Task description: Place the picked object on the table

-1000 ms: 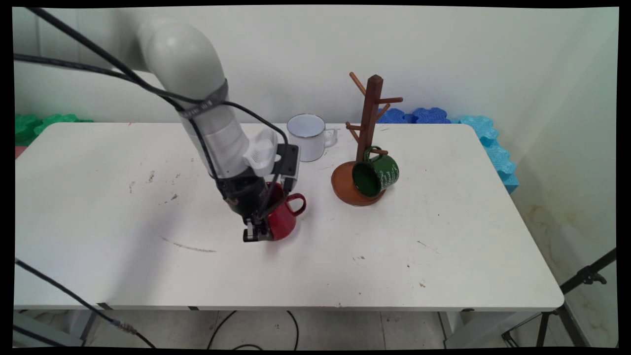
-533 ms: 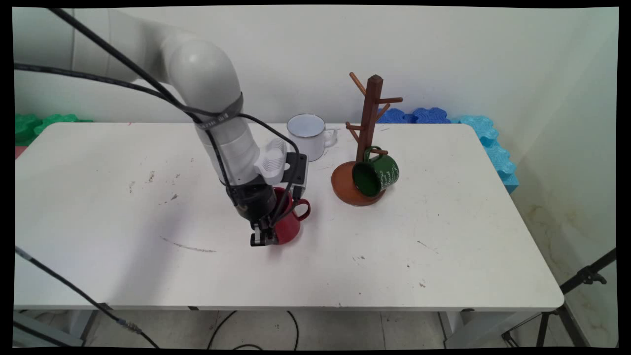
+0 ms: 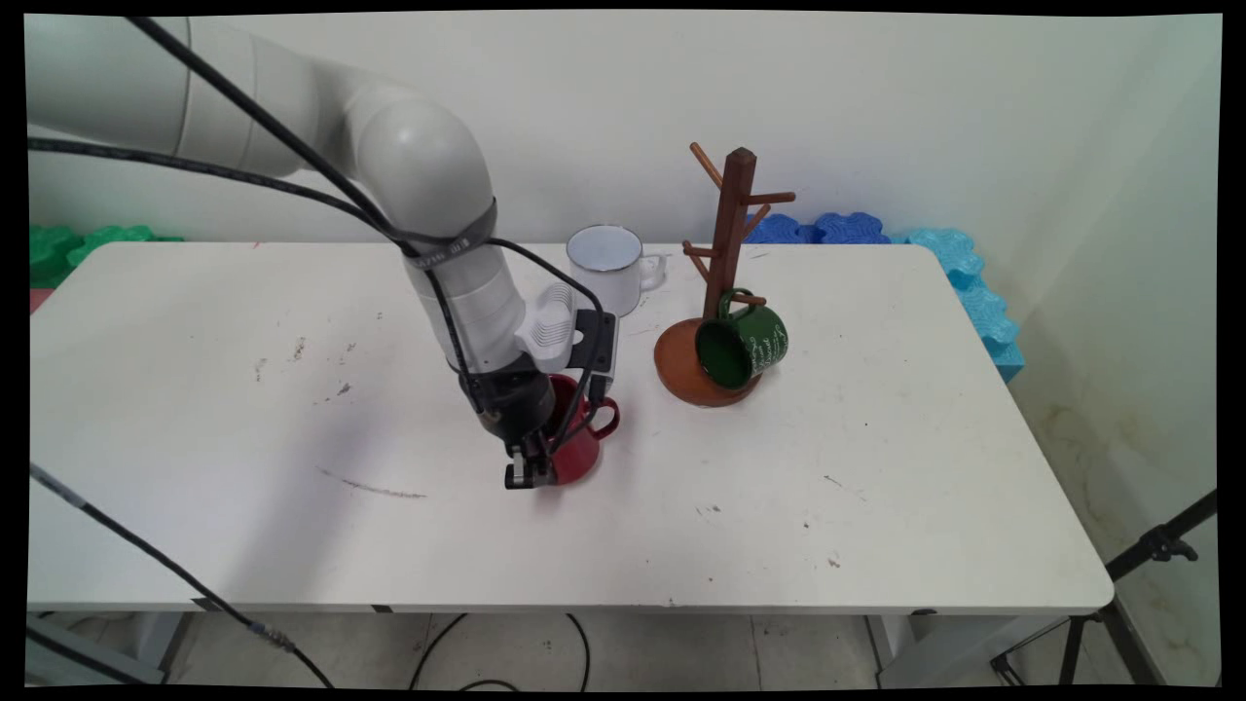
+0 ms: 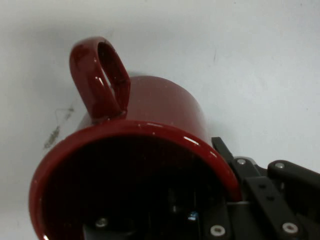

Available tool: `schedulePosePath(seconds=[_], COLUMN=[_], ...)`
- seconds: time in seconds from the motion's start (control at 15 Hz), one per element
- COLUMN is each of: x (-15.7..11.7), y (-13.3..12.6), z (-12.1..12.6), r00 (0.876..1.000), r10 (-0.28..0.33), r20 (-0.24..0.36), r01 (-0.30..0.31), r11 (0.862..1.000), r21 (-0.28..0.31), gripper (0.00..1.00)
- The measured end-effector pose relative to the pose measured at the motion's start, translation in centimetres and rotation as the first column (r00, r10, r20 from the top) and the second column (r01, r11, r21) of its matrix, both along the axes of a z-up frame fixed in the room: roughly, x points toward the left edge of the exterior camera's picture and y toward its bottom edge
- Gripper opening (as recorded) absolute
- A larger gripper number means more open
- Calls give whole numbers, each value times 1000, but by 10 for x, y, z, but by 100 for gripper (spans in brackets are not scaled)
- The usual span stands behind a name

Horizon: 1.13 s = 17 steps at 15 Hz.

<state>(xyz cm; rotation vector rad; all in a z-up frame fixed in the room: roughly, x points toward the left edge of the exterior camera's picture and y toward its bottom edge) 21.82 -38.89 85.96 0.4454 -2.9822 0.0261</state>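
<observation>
Red glazed mug (image 3: 576,443) is clamped at its rim by the gripper (image 3: 531,469); nearer the table's (image 3: 876,506) far edge, a white mug (image 3: 608,271) and a wooden mug tree (image 3: 725,282) bearing a green mug (image 3: 745,343) are seen.

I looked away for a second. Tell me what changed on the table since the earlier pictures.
The pincer, shut on the red mug, slid it a little to the picture's right, toward the mug tree. The green mug on the tree and the white mug stayed put.
</observation>
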Motion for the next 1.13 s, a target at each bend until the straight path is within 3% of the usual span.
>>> schedulePosePath(seconds=[0.4, 0.47, 1.13], x=[-3, -3, -7], y=[-3, -3, -6], z=[-6, -6, -1], r00=[1000, 1000, 999], r10=[0, 0, 2], r20=[-1, -3, -49], r01=[0, 0, -2], r11=[1000, 1000, 1000], r21=[-4, -4, -19], gripper=[0, 100, 100])
